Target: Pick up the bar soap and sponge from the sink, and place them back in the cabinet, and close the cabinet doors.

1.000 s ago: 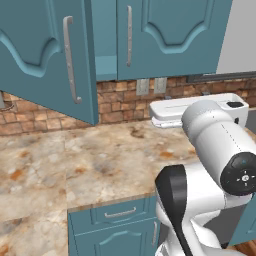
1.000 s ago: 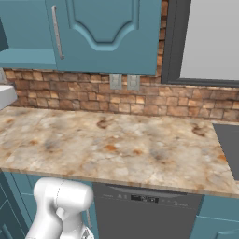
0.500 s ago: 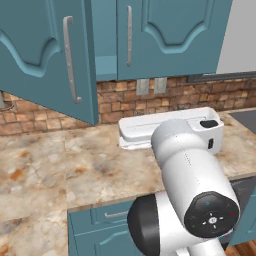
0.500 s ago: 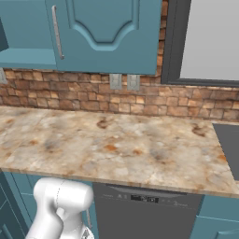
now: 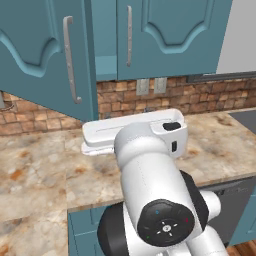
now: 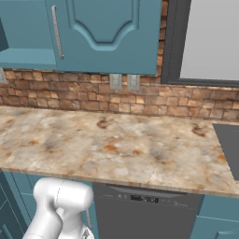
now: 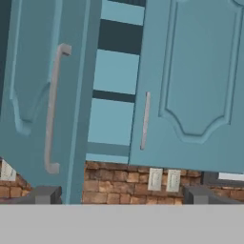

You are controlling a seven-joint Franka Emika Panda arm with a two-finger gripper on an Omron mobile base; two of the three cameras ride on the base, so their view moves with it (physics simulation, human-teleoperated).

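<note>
In the hand view my gripper [image 7: 121, 196] is open and holds nothing; its two dark fingertips [image 7: 45, 195] stand wide apart and face the teal cabinet [image 7: 114, 71]. The left one of the cabinet doors [image 7: 33, 95] is swung open, with its long silver handle [image 7: 52, 109] toward me. The right door [image 7: 195, 81] covers its half, and teal shelves show in the gap between them. The same doors hang over the counter in the left base view [image 5: 45, 55], behind my white arm [image 5: 145, 165]. A dark grey corner of the sink [image 6: 229, 142] shows at the right. The bar soap and sponge are out of view.
A marbled counter [image 6: 93, 144] runs under the cabinets, backed by a brick wall with two outlets [image 6: 124, 81]. A dishwasher front [image 6: 140, 207] sits below the counter. A window [image 6: 210, 39] is at the upper right. The open door overhangs the counter's left part.
My arm has swung leftward across the left base view, its flat white link moving from right to centre. The doors and counter have not moved, and the gripper has stayed open.
</note>
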